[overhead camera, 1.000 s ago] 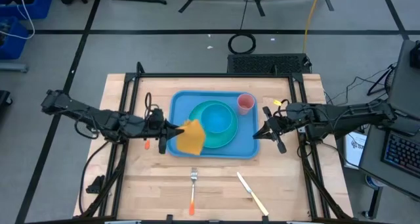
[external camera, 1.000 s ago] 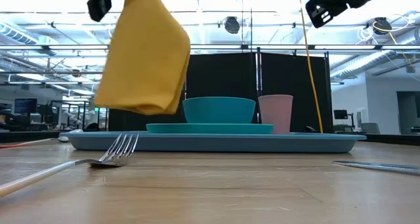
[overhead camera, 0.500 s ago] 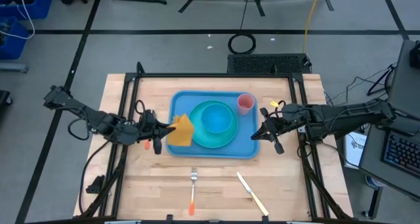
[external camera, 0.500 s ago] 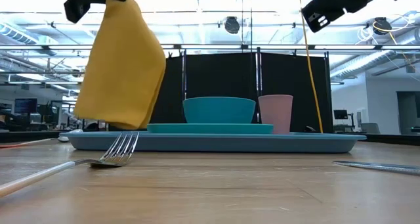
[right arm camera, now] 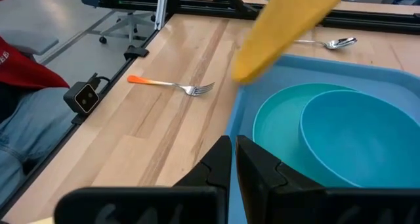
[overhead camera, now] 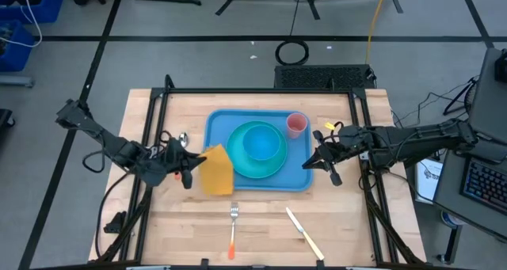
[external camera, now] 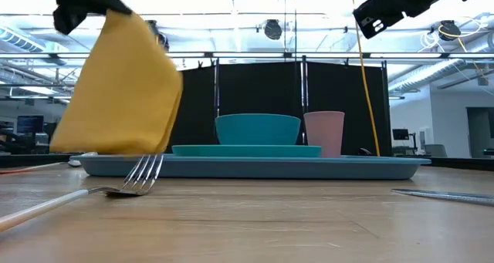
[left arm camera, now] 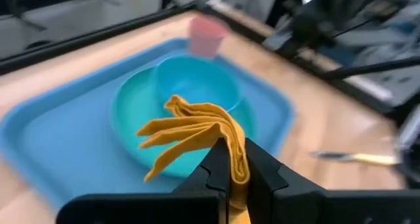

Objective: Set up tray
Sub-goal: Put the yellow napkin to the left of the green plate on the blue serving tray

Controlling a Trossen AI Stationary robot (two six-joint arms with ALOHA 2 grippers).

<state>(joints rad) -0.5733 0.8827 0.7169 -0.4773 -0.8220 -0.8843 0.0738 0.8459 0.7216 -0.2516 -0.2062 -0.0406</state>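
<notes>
Left claw (left arm camera: pixel 230 178) clamped on yellow napkin (overhead camera: pixel 216 174), tray's (overhead camera: pixel 219 126) left edge partly hidden.

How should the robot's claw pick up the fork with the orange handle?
Probably by the orange handle of the fork, coming straight down. It lies flat on the table, apart from the tray, with the handle toward the front edge and bare wood on both sides, so the fingers can straddle it.

overhead camera looks straight down on the bench (overhead camera: pixel 261 222); low camera sights level across it; wrist cameras sit close; all share the tray (overhead camera: pixel 215 127).
</notes>
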